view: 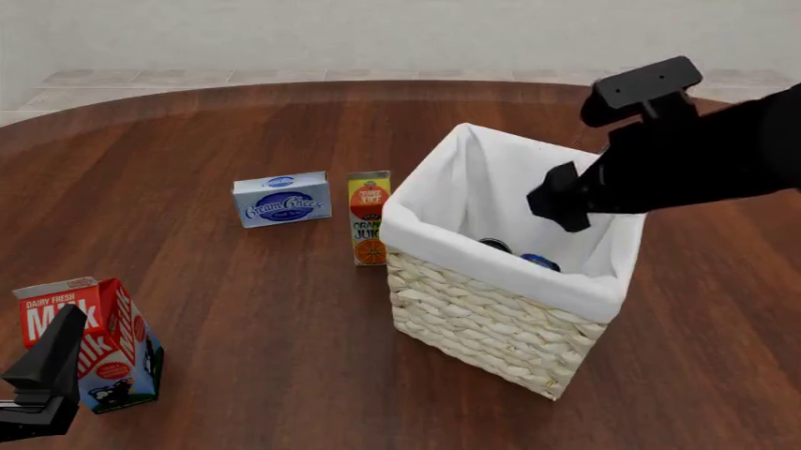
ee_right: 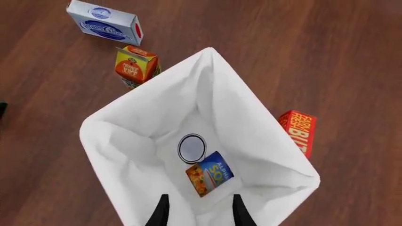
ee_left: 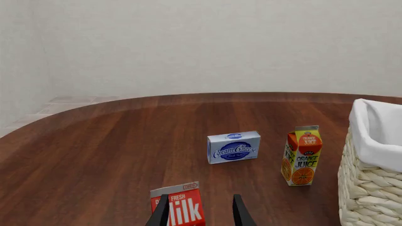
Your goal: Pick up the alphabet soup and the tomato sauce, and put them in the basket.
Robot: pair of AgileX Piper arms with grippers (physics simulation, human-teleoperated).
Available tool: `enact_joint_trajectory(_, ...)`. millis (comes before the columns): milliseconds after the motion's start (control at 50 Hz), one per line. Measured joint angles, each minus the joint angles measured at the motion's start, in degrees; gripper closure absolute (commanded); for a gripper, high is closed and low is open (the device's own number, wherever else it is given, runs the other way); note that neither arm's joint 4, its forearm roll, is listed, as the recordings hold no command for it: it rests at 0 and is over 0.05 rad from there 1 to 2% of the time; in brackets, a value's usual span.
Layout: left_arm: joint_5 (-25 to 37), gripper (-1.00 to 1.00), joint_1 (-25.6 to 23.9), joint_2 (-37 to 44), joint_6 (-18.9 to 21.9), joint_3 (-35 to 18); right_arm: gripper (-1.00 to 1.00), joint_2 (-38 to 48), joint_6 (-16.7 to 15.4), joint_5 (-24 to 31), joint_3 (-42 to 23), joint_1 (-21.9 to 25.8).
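The basket (ee_right: 113,136), pale wicker (view: 482,323) with white lining, stands mid-table. Inside it the alphabet soup (ee_right: 209,178) lies on its side, blue label up, also showing as a blue patch (view: 541,262) from the front. Touching it is a can standing upright, showing only its grey top (ee_right: 191,147); this is the tomato sauce, label hidden. My right gripper (ee_right: 199,214) hangs open and empty above the basket's opening. My left gripper (ee_left: 201,214) is open and low at the near left, just short of a milk carton.
A red milk carton (view: 94,342) stands by the left gripper. A blue cream cheese box (view: 283,200) and an orange juice carton (view: 368,217) stand left of the basket. A red butter box (ee_right: 300,131) lies beside the basket's other side.
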Motion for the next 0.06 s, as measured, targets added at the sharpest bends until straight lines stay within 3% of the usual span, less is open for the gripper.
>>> enact_joint_trajectory(60,0.0,-1.00,0.0,0.0,0.0,0.0,-1.00,-0.2,-0.1,0.5,-0.6,0.0)
